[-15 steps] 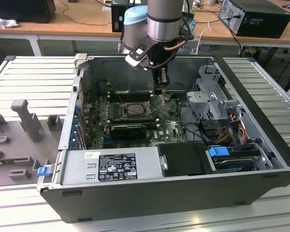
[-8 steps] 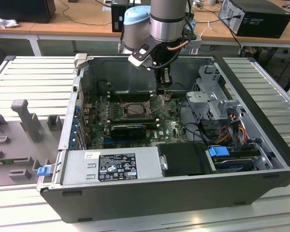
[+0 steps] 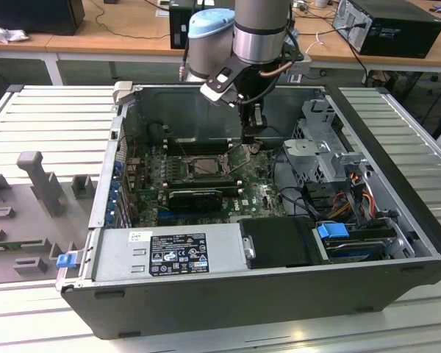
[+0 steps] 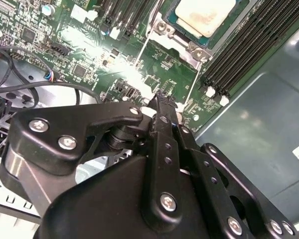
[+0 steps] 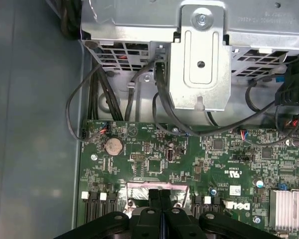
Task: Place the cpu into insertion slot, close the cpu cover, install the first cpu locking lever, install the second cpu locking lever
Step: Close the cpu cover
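You're at the lever stage, by my read. The cpu (image 4: 205,14) — a pale beige square with a smudged face — already sits in the insertion slot (image 3: 206,166), between the memory slots (image 4: 244,47) toward the motherboard's (image 3: 263,197) far edge, and the cpu cover (image 4: 179,41) seems down around it. Your end effector (image 4: 162,98) is pressed together, pinching nothing, its tip just beside a thin locking lever (image 4: 192,87) — a rod that slim calls for exact contact.

Even overhead room light fills the exterior view, though the computer case (image 3: 279,298) is shaded inside. In the second wrist view white glare washes out part of the green circuit board (image 4: 122,74); the first wrist view is evenly lit.
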You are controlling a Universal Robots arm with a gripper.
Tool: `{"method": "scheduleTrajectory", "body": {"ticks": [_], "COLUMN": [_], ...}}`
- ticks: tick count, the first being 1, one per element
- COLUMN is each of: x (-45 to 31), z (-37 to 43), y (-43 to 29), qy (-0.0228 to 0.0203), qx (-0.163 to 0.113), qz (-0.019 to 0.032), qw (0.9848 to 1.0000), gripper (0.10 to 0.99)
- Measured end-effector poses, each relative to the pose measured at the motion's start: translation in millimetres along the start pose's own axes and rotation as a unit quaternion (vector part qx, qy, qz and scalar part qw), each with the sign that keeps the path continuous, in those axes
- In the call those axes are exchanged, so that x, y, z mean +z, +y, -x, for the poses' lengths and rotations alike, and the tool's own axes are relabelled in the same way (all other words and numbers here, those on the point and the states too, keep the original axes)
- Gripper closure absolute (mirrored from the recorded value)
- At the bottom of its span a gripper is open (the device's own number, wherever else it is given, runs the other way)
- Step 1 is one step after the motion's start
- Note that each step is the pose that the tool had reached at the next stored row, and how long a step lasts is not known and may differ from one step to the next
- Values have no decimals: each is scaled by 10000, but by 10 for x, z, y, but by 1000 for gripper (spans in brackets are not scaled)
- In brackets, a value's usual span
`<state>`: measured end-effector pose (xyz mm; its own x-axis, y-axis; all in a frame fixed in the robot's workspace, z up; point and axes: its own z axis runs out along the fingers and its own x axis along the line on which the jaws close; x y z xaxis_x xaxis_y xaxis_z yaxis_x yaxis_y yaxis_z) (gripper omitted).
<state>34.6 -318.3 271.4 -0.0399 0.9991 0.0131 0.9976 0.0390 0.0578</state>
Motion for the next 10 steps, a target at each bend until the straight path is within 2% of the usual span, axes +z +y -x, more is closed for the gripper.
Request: {"method": "scheduleTrajectory", "body": {"ticks": [7,10], "x": [4,9], "z": [2,4], "y": [54,116], "qy": [0,0], "qx": [0,0], "qz": [0,0], "qw": [10000,10000], "gripper": [980,980]}}
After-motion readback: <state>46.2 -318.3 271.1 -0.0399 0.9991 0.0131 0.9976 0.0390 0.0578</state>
